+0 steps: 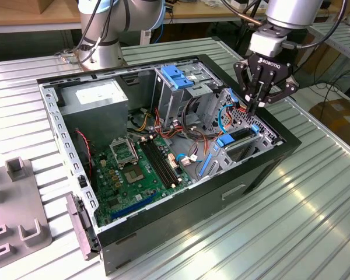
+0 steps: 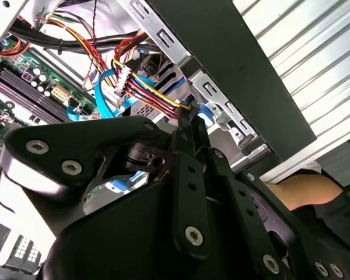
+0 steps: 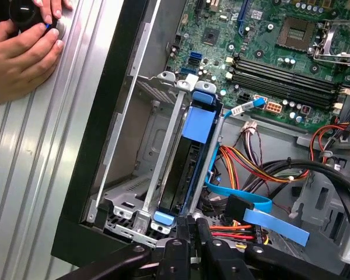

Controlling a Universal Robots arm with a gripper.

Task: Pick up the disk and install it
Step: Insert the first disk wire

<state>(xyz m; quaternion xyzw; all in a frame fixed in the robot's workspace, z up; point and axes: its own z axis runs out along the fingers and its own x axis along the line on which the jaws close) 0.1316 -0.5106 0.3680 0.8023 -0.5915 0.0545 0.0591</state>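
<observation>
the robot arm reaches down from 1 o'clock in the exterior view, wrist vertical, its black gripper pointing straight down with fingers drawn together at the tips. a person's hands rest clasped at 10 o'clock in the first wrist view.

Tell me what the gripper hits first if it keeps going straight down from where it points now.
Probably the red and yellow cable bundle right at the fingertips; the disk, standing on edge in the drive cage off to the side, is close, and depth is unclear.
</observation>
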